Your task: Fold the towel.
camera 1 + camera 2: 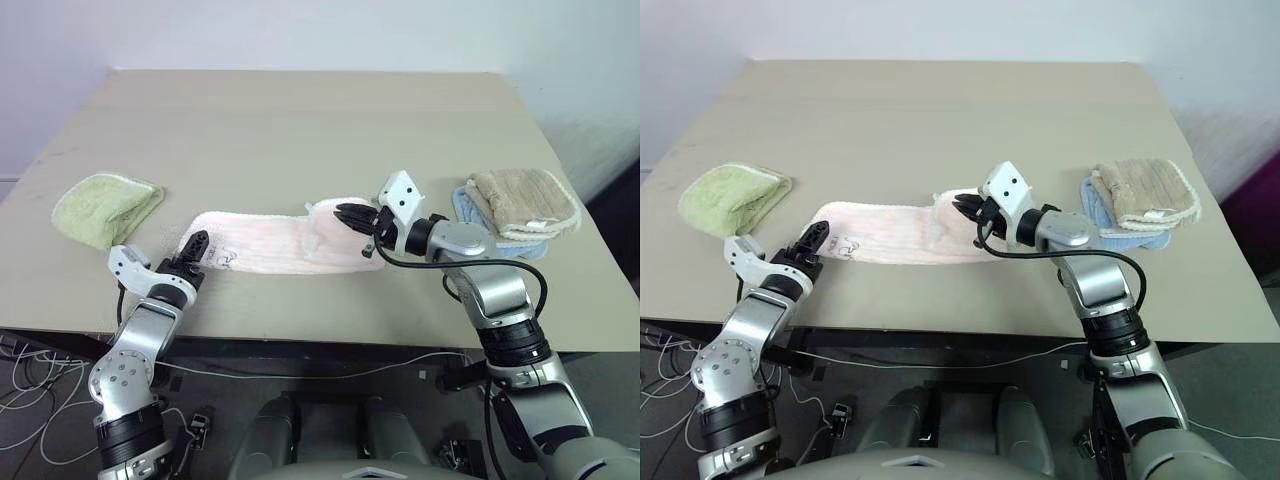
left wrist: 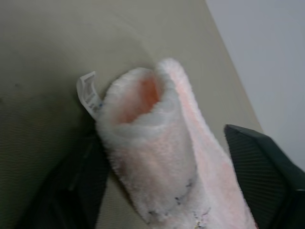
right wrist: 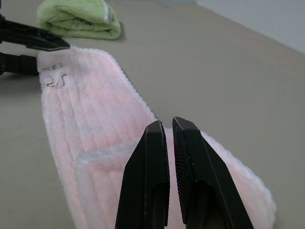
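Pale pink and plush, the towel (image 1: 275, 242) lies as a long strip across the near part of the desk (image 1: 300, 120), its right end already lapped over. From the head view I see my left claw (image 1: 194, 246) at the strip's left end and my right claw (image 1: 352, 215) over the lapped end. In the left wrist view its fingers (image 2: 267, 167) straddle the limp end, not yet pinched. In the right wrist view the fingers (image 3: 150, 176) are pressed together, holding nothing. It looks light, soft and floppy; I'd pinch the trimmed corners.
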Controlling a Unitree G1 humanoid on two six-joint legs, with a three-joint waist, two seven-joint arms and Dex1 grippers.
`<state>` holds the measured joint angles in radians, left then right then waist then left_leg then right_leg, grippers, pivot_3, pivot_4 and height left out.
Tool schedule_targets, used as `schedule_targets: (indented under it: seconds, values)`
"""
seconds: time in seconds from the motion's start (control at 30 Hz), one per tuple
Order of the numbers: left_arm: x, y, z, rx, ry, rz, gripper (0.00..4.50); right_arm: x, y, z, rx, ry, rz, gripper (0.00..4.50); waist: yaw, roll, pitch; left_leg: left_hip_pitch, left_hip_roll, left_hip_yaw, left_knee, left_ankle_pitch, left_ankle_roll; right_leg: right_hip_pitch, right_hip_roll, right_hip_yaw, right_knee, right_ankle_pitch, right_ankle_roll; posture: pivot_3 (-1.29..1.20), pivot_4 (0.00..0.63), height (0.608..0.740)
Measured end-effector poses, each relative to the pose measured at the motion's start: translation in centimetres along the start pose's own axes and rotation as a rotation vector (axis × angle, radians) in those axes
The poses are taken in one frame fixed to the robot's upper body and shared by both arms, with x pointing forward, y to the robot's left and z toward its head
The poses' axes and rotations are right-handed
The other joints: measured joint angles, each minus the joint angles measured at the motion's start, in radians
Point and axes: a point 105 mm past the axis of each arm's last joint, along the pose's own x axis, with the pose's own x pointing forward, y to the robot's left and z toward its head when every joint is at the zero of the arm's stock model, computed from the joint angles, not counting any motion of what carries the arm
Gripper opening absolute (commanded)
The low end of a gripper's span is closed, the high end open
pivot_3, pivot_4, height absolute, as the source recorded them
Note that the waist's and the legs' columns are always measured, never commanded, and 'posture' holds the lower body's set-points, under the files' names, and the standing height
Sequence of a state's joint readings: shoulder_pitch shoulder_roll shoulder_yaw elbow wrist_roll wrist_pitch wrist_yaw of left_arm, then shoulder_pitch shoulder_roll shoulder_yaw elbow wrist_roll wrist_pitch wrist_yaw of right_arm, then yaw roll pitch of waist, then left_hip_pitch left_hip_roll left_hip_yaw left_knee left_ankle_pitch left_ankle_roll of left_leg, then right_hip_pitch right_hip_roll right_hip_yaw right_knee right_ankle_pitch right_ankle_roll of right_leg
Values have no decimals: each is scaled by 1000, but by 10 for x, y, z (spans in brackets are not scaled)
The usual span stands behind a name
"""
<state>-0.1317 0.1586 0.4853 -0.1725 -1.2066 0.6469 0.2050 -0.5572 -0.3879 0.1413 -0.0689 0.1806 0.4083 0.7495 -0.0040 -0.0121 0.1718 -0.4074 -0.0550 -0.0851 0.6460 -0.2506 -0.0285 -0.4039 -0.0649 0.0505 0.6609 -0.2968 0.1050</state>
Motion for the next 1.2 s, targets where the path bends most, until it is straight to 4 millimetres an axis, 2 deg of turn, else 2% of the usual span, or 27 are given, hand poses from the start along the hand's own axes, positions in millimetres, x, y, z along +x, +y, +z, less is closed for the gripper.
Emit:
schedule_targets:
  seconds: [0.2,0.3,0.5,0.57,0.67,0.73,0.83,0.93,1.03,1.2]
  values:
    - [2,7,-3,-13,11,17,925,-3,-3,1,-6,0,-18,331,-6,0,0,0,0,0,0,0,0,-1,0,0,0,0,0,0,150,740]
    - [3,4,-2,-14,4,-2,27,-4,-3,-3,-1,8,-27,331,-7,0,0,0,0,0,-1,0,0,-1,0,0,0,0,0,0,150,740]
    - [1,3,14,-12,-62,-31,27,-5,-3,-3,-1,9,-32,331,-8,-1,0,0,1,0,-1,0,0,-1,0,0,0,0,0,0,150,740]
    - [-3,2,30,20,-103,-50,27,-5,-3,-4,0,11,-37,331,-10,-1,1,0,1,0,-1,0,0,-2,0,0,0,0,0,0,150,740]
    - [-12,-1,68,87,-202,-83,27,-9,-6,-8,3,25,-55,331,-10,-1,1,-1,1,0,-2,0,0,-2,0,0,-1,0,0,0,150,740]
    - [-17,-6,86,143,-235,-114,27,-12,-10,-8,5,25,-73,331,-10,-1,1,-1,1,0,-2,0,0,-2,0,0,-1,0,0,0,150,740]
    - [-19,-18,95,235,-230,-170,27,-16,-15,-8,3,25,-101,331,-7,-1,1,-1,1,0,-2,0,0,-1,0,0,-1,0,0,0,150,740]
    - [-14,-49,79,397,-141,-302,27,-19,-21,-8,1,26,-130,331,-4,-2,1,-1,0,0,-2,0,0,-1,0,0,-2,0,0,0,150,740]
    - [-12,-92,41,557,-17,-509,27,-22,-25,-8,2,25,-156,331,-7,-2,1,-1,0,0,-3,0,0,-1,-1,0,-3,0,0,0,150,740]
    - [-9,-120,-29,792,201,-714,27,-26,-27,-13,13,37,-184,331,-13,-1,2,-1,1,1,-7,1,-1,-3,0,1,-4,0,0,0,150,740]
